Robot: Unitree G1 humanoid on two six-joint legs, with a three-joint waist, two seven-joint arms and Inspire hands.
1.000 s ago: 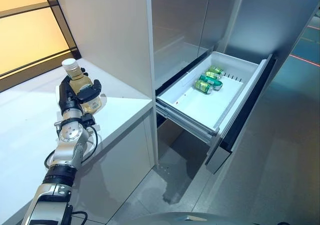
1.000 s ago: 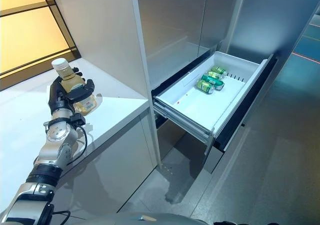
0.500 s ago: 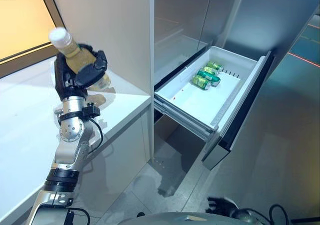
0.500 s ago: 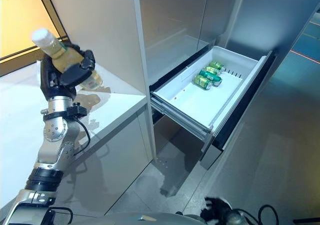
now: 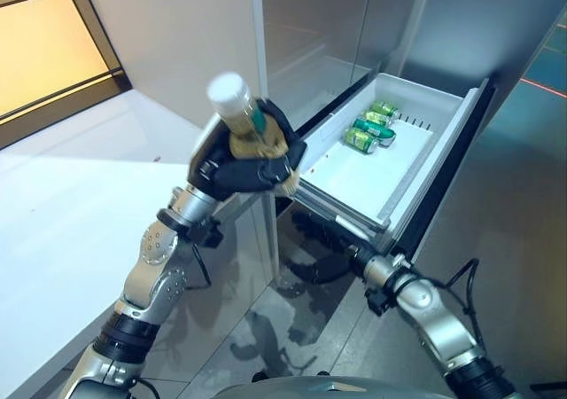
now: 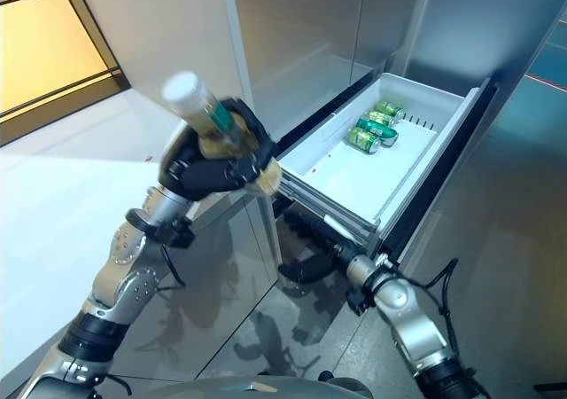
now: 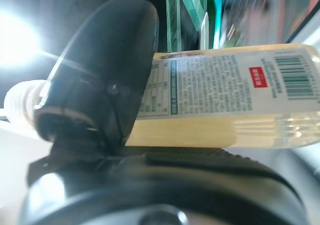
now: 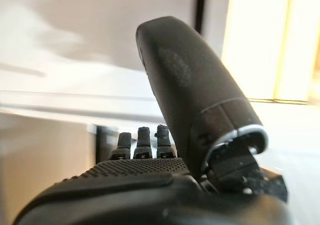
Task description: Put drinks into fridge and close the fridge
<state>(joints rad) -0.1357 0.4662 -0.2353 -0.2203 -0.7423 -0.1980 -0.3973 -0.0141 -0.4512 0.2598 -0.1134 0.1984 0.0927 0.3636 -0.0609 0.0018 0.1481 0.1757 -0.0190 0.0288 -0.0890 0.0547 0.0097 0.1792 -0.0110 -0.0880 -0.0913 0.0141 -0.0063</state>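
A clear bottle [image 5: 241, 115] of pale yellow drink with a white cap is held in the air, tilted, cap up and to the left. My left hand [image 5: 248, 164] is shut on its body; the left wrist view shows the thumb across the labelled bottle [image 7: 225, 85]. It hangs over the counter's right end, just left of the open white fridge drawer [image 5: 425, 164]. Four green cans [image 5: 368, 133] lie at the drawer's far end. My right hand [image 5: 323, 239] is open, low under the drawer's front corner, holding nothing [image 8: 150, 175].
The white counter [image 5: 80, 204] stretches to the left of the steel fridge front [image 5: 328, 18]. The drawer's dark front panel [image 5: 443, 186] juts out over the grey floor [image 5: 514, 239]. Most of the drawer's bottom is bare.
My left hand has lifted the bottle off the counter and carried it right, towards the drawer. My right arm has come into view under the drawer. The camera has shifted.
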